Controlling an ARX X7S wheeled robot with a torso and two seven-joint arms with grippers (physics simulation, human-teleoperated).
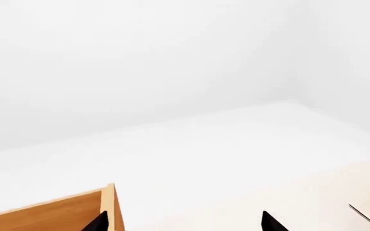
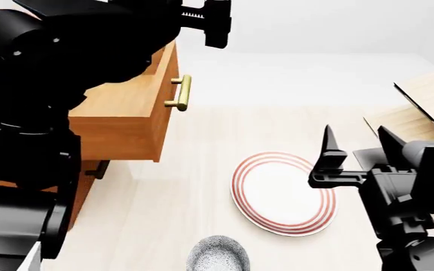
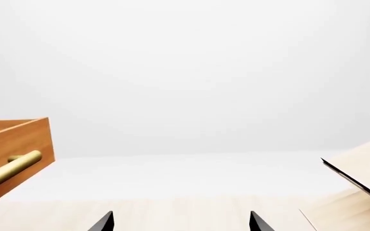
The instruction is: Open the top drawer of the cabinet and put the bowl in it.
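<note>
In the head view, the top drawer (image 2: 130, 121) stands pulled out from the cabinet (image 2: 89, 180) at the left of the scene, its brass handle (image 2: 181, 92) on the front that faces right. A lower handle (image 2: 100, 168) shows in the shadow beneath the open drawer. The left arm (image 2: 43, 84) fills the left side and covers much of the drawer, and the left gripper (image 2: 218, 22) shows at the far end above the drawer, though this view does not show how its jaws stand. The bowl (image 2: 218, 255) sits on the pale counter (image 2: 179, 186) at the near edge, right of the cabinet and apart from the drawer. Just beyond it to the right lies a plate (image 2: 281, 195) with red rings. The right gripper (image 2: 359, 144) hangs over the plate's right rim with its jaws released and nothing between them. A pale wooden rack (image 2: 428, 104) stands at the far right.

In the left wrist view, two dark fingertips (image 1: 271, 224) of the left gripper (image 1: 185, 225) stand well apart with nothing between them, one by an orange-brown corner of the cabinet (image 1: 56, 214). Pale counter (image 1: 300, 202) and the rack's edge (image 1: 368, 216) show on the other side.

In the right wrist view, the right gripper (image 3: 179, 222) shows two fingertips (image 3: 102, 224) spread wide and holding nothing. The drawer front (image 3: 15, 154) with its handle (image 3: 8, 171) is at one side and the rack (image 3: 358, 175) at the other.
</note>
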